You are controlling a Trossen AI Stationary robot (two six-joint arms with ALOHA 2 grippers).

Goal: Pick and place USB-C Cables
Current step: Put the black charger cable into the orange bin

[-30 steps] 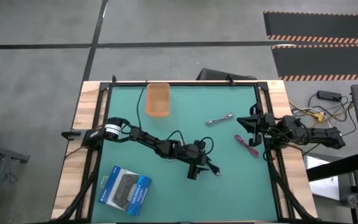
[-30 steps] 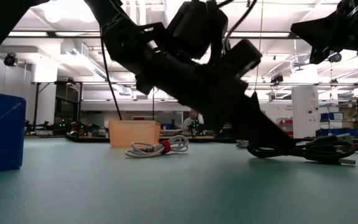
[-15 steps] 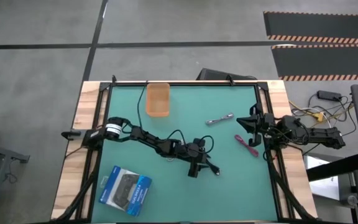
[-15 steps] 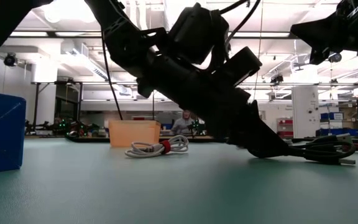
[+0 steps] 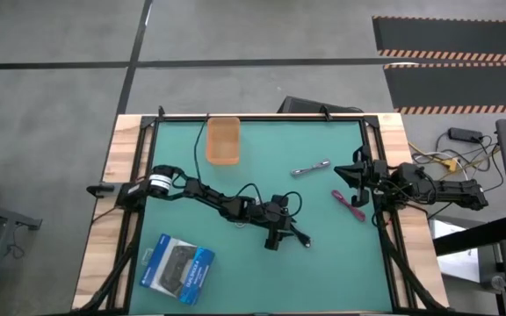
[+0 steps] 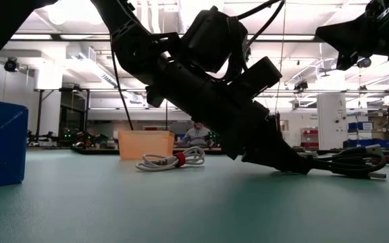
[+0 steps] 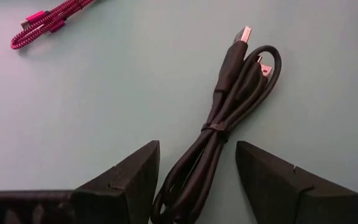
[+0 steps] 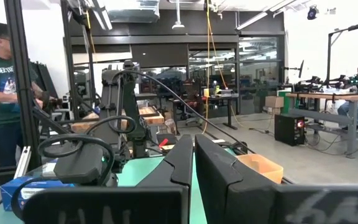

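Between the dark fingers of the left gripper (image 7: 197, 180) lies a black cable (image 7: 219, 134) on the teal-green table (image 5: 341, 263). Beyond the claw lies a magenta cable (image 7: 45, 20), its braid finely flecked. Farther off lie a silver-grey cable (image 5: 310, 168) banded in what looks like red, an orange bin (image 5: 222, 140), and a blue-and-black box (image 5: 178, 268).

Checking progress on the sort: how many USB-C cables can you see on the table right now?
4. The black cable lies between the left gripper's open fingers mid-table, the silver-grey cable is farther back, and the magenta cable is by the right gripper. A white one shows too, partly hidden under the left arm.
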